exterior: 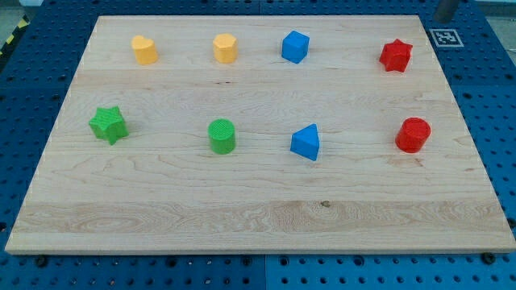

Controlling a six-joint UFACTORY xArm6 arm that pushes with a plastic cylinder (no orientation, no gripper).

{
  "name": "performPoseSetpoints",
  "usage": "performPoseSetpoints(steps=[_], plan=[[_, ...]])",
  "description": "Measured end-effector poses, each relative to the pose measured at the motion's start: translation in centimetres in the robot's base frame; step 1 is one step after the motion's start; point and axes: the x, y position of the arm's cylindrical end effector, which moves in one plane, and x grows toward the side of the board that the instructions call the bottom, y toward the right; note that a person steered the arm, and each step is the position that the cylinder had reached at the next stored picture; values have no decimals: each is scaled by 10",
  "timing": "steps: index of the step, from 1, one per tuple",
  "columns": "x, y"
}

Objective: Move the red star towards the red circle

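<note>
The red star (396, 55) lies near the board's top right corner. The red circle (413, 134) lies below it and slightly to the right, near the board's right edge, with bare wood between them. A short grey piece of my rod shows at the view's top edge, just past the board's top right corner. My tip (443, 19) is above and to the right of the red star, well apart from it and touching no block.
The top row also holds a yellow heart-like block (144, 50), a yellow hexagon (225, 48) and a blue cube (295, 47). The middle row holds a green star (108, 125), a green circle (222, 136) and a blue triangle (305, 142). The wooden board (258, 217) lies on a blue pegboard; a marker tag (445, 37) is beside its top right corner.
</note>
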Motion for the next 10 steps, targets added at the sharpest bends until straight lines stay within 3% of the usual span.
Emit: performPoseSetpoints(steps=[6,8,10], plan=[[0,-5],[46,-38],[55,-80]])
